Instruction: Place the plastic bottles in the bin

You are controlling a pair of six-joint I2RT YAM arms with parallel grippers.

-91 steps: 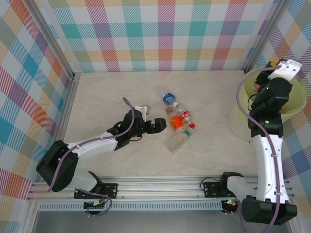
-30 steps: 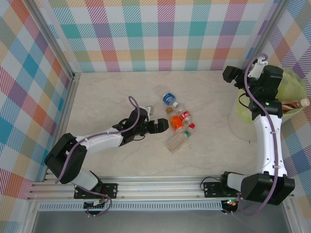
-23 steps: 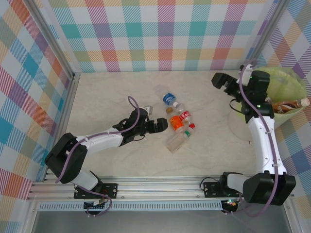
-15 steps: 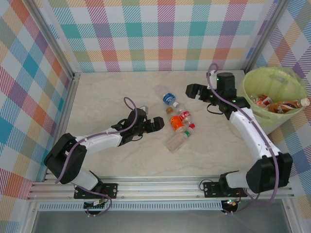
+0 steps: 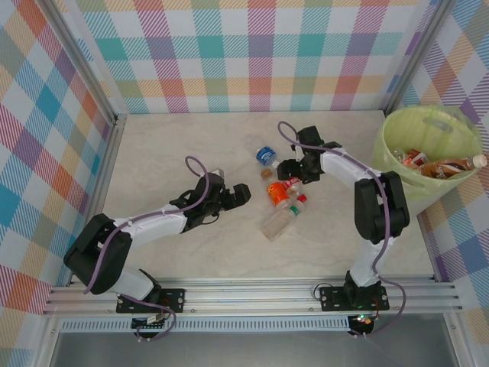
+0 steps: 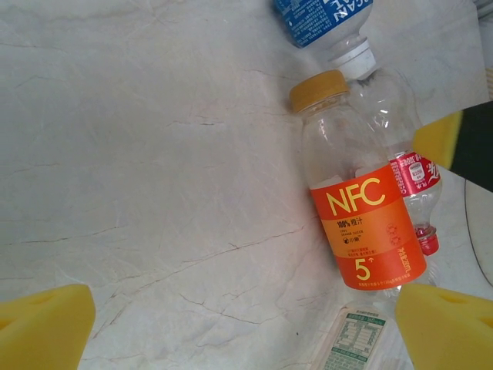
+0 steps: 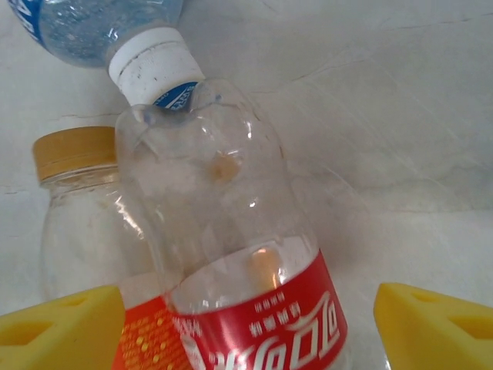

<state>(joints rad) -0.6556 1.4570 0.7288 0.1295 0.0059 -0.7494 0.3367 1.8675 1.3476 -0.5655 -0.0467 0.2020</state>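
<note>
Top view: bin [image 5: 386,150] stands at the far right corner of the surface [image 5: 168,153] with several bottles [image 5: 441,164] lying inside; four more plastic bottles are clustered mid-surface. Right tool [image 5: 289,170] is over the cluster, left tool [image 5: 242,193] just left of it. Right wrist view: pads [image 7: 435,324] spread, straddling the red-label cola bottle [image 7: 231,254], not pinching it. The blue-label bottle [image 7: 150,65] has its white cap against the cola bottle's end. Left wrist view: pads spread, nothing pinched. This view adds the lettering on the orange NFC bottle [image 6: 362,223] and a white-label bottle [image 6: 350,347].
</note>
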